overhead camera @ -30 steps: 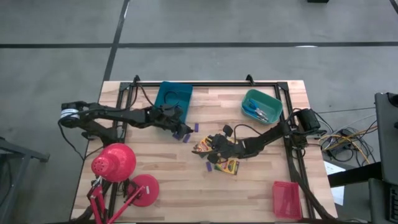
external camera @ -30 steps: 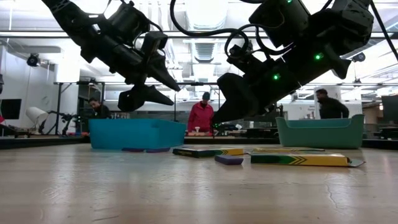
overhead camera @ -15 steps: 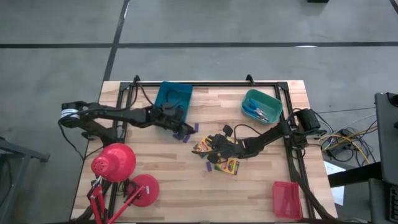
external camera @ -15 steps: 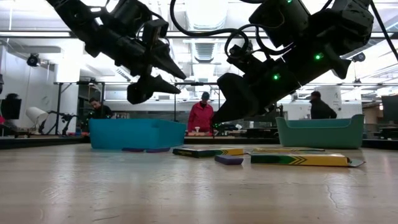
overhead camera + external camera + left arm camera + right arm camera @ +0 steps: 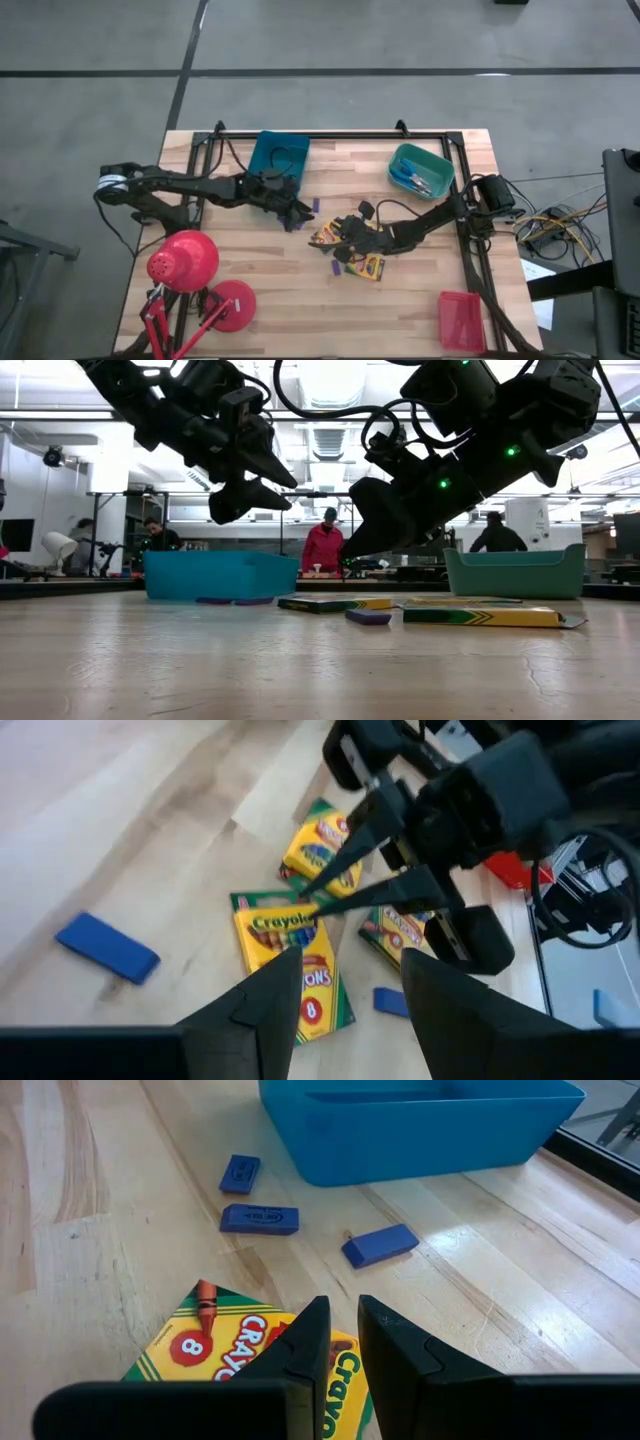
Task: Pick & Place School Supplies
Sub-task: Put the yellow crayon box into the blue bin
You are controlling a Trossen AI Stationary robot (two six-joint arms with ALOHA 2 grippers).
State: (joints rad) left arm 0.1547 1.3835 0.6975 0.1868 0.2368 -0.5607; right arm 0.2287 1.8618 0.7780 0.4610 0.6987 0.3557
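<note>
Since a second ago the left end effector [image 5: 297, 210] has risen and edged rightward from the blue tray [image 5: 278, 157], fingers parted and empty above the purple sticks [image 5: 313, 205]. To its right, three yellow crayon boxes [image 5: 366, 267] lie flat mid-table, green-edged, long axes skewed apart. Over them hangs the right end effector [image 5: 345, 243], nearly closed, grasping nothing. Scissors [image 5: 412, 180] lie in the teal tray [image 5: 440, 163].

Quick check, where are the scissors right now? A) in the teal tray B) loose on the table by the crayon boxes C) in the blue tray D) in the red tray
A: the high view shows the blue-handled scissors lying inside the teal tray, apart from the crayon boxes at mid-table.
</note>
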